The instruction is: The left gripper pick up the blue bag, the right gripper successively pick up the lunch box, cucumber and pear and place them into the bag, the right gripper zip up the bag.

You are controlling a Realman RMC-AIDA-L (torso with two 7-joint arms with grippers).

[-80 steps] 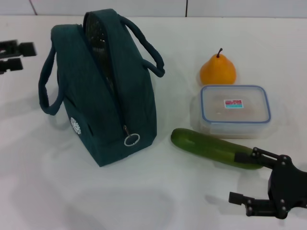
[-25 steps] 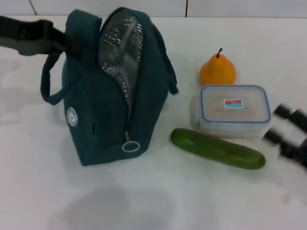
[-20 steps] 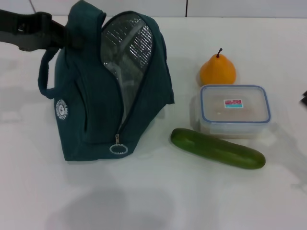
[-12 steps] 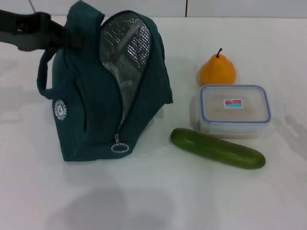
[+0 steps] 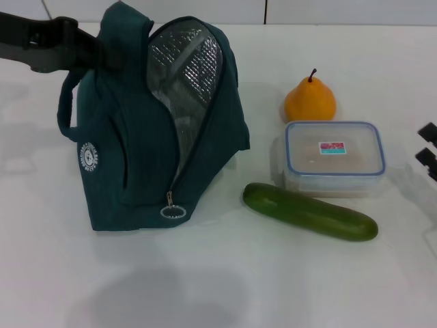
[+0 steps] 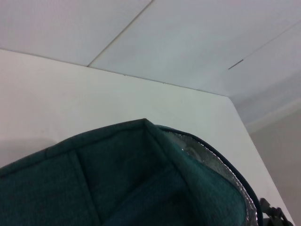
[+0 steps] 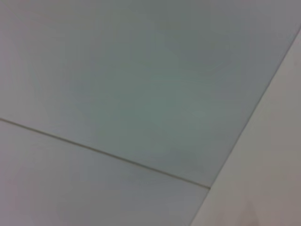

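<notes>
Back at the right edge, the right gripper [image 5: 427, 152], aperture untellable, is positioned just right of the lunch box [image 5: 334, 158]; the blue bag [image 5: 147, 137] is held by the left gripper [image 5: 102, 53].

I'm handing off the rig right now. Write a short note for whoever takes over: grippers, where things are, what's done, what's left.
Left gripper: at the top of the blue bag, holding it up with the mouth open and foil lining showing.
Right gripper: only just in view at the table's right edge, beside the lunch box, holding nothing visible.
Pear behind the box, cucumber in front, all on the table.
Done: bag opened.
Left: load all three items, zip up.
</notes>
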